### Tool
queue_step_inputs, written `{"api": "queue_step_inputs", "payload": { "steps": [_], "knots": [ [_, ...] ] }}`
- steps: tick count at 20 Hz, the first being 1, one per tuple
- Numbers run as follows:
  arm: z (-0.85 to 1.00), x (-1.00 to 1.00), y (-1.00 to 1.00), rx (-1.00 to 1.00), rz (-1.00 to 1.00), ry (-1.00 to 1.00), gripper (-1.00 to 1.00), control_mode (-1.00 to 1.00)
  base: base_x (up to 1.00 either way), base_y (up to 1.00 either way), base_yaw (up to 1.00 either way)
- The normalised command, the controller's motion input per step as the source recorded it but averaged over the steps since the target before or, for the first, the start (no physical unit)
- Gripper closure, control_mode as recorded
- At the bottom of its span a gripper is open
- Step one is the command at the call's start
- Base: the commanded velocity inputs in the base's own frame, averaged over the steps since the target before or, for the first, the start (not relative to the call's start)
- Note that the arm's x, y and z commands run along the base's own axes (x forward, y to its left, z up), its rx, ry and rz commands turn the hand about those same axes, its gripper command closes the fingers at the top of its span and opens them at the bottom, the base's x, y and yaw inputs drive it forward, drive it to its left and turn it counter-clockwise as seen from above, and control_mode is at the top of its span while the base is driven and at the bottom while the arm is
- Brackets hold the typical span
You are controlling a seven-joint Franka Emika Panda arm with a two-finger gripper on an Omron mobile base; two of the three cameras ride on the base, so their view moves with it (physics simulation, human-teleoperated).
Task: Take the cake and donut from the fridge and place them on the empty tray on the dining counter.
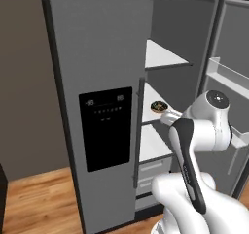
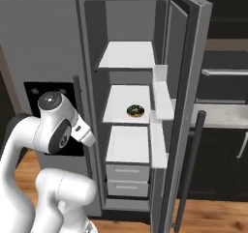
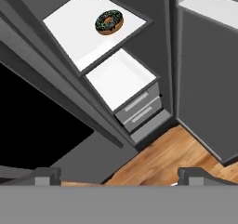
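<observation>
Fridge [image 2: 58, 43] right door is swung wide, white shelves exposed. Donut [image 2: 135, 111] is seen lying flat on the middle shelf [image 2: 121, 101], toward its front right; also picked out at [image 1: 158, 106] and [image 3: 109, 22]. Cake can't be made out on any shelf shown.

Gripper [image 3: 118, 174]: fingers spread fully apart, nothing between them, both tips just visible at the bottom of the hand view. It is held outside the compartment, well apart from the donut, above middle-shelf level and off toward the closed left door with the dispenser panel [image 1: 106, 128]; in the hand view wood floor [image 3: 162, 158] and the drawers [image 3: 139, 111] sit between tips and target.

Step judged to be the approach for the donut pick. Suggested handling:
- hand to be lowered to middle-shelf height and brought in past the left door edge, clear of the open door's bins [image 2: 162, 101]
- wrist to be levelled so the fingers straddle the ring across its outer edge
- shelf above leaves limited headroom, so a shallow, forward entry is preferred
- icing likely soft; light closure advised
</observation>
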Motion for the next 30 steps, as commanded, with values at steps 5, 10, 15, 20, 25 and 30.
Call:
{"api": "queue_step_inputs", "payload": {
  "steps": [5, 10, 15, 20, 25, 30],
  "knots": [
    [0.0, 0.0, 0.0, 0.0, 0.0, 0.0, -1.0, 1.0, 0.33, -0.33, 0.13],
    [0.0, 0.0, 0.0, 0.0, 0.0, 0.0, -1.0, 1.0, 0.29, -0.3, 0.14],
    [0.0, 0.0, 0.0, 0.0, 0.0, 0.0, -1.0, 1.0, 0.31, -0.26, 0.16],
    [0.0, 0.0, 0.0, 0.0, 0.0, 0.0, -1.0, 1.0, 0.3, -0.27, 0.16],
    [0.0, 0.0, 0.0, 0.0, 0.0, 0.0, -1.0, 1.0, 0.31, -0.29, 0.17],
    [0.0, 0.0, 0.0, 0.0, 0.0, 0.0, -1.0, 1.0, 0.3, -0.29, 0.19]
  ]
}}
